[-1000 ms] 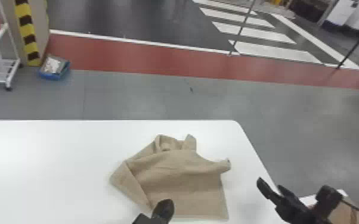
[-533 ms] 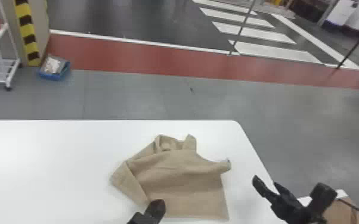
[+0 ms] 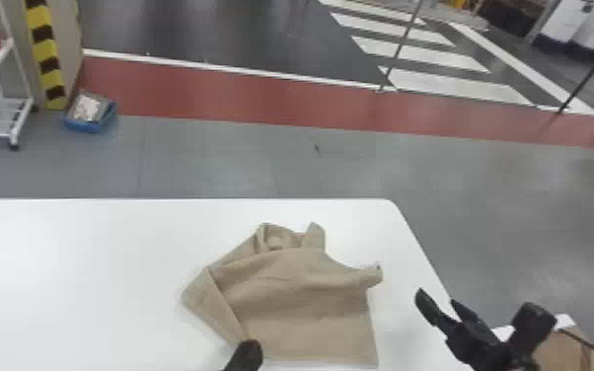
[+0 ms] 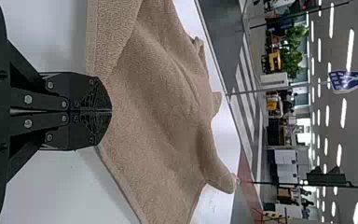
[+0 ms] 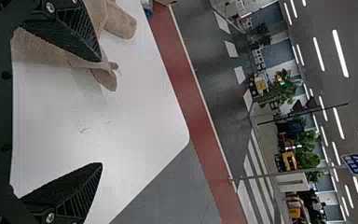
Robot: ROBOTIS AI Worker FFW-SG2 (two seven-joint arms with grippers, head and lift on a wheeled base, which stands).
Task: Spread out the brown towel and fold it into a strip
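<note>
"Where's the brown towel point(image 3: 301, 301)?"

"On the white table point(image 3: 89, 276), near its right edge, rumpled. Its left side is folded over, its far part bunched below the table's far edge, and a curled corner points right."

"And the left gripper point(image 3: 247, 352)?"

"At the towel's near left side, fingers pressed together."

"The right gripper point(image 3: 435, 297)?"

"Over the table's right edge, apart from the towel, fingers wide."

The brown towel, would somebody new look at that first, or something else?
Probably the brown towel, rumpled on the white table. Next, maybe the black right gripper, wide open to the towel's right. Then the white crosswalk stripes on the floor beyond the table.
</note>
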